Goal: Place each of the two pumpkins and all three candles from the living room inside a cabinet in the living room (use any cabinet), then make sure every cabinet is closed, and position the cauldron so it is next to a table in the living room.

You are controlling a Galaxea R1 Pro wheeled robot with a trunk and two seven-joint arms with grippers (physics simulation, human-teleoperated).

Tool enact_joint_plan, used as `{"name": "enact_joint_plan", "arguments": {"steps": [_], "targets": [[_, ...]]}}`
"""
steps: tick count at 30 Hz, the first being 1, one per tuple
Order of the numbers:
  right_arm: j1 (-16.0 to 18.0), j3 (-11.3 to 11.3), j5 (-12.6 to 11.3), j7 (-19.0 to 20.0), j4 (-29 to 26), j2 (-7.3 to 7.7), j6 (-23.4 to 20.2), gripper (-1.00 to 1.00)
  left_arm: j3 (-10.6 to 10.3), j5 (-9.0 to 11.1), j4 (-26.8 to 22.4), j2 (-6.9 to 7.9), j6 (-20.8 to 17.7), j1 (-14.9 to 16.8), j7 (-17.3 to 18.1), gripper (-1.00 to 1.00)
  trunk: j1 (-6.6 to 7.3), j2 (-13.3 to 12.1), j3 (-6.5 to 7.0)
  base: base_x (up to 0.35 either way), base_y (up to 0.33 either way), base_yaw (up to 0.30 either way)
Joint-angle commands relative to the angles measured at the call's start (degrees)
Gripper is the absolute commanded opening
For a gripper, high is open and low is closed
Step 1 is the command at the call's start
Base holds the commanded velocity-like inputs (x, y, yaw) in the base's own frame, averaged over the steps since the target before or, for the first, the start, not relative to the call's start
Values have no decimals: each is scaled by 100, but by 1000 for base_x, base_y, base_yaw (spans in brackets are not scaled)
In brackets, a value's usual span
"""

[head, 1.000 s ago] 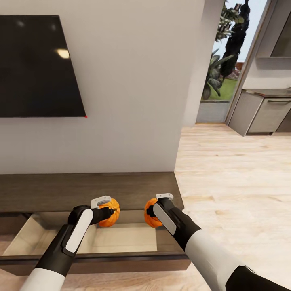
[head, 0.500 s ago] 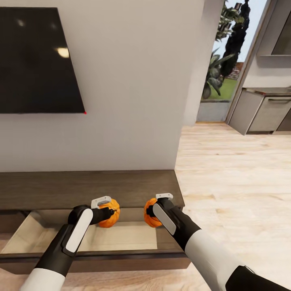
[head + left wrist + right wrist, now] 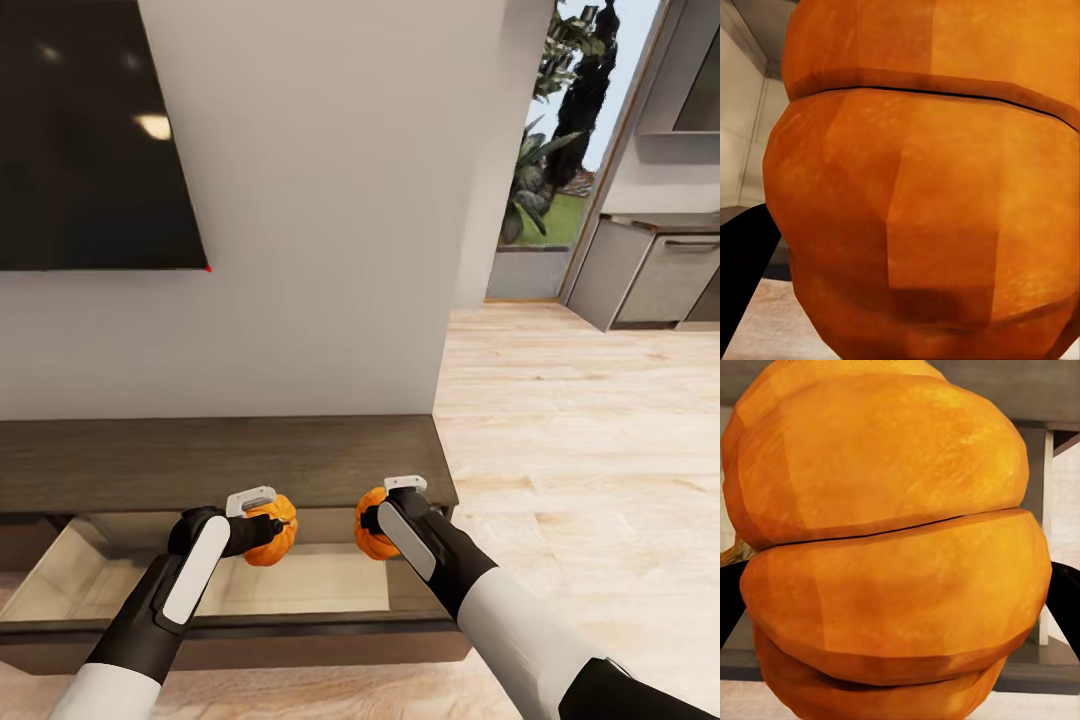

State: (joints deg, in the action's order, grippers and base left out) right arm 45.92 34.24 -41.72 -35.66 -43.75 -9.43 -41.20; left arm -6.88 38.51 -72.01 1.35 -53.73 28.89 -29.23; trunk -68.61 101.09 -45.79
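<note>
Two orange ribbed pumpkins hang side by side over the open drawer of the dark-brown cabinet (image 3: 200, 465). My left gripper (image 3: 268, 528) is shut on the left pumpkin (image 3: 274, 531), whose orange skin crowds the left wrist view (image 3: 922, 195). The right gripper (image 3: 372, 527) is shut on the right pumpkin (image 3: 368, 527), seen up close in the right wrist view (image 3: 892, 547). The drawer's pale beige inside (image 3: 290, 585) lies just below both pumpkins. Candles, cauldron and table are out of view.
A black TV (image 3: 90, 140) hangs on the white wall above the cabinet. Light wood floor (image 3: 590, 450) stretches to the right toward grey kitchen units (image 3: 660, 280) and a glass door with plants outside.
The view has tilted slightly, so the TV and cabinet top sit higher in the picture. Both arms still hold their pumpkins in the same place over the drawer.
</note>
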Motion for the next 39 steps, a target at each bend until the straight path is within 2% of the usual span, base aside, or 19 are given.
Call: {"name": "enact_joint_plan", "arguments": {"steps": [1,39], "targets": [[6,21,-55,-65,-8,2,-2,-100,-15,53,-6,6,-7,5,-74,-100,-22,44,-23,0,0,0],[6,33,-55,-64,-175,3,7,-100,-15,43,3,6,8,12,-110,-100,-857,1568,-706,0,0,0]]}}
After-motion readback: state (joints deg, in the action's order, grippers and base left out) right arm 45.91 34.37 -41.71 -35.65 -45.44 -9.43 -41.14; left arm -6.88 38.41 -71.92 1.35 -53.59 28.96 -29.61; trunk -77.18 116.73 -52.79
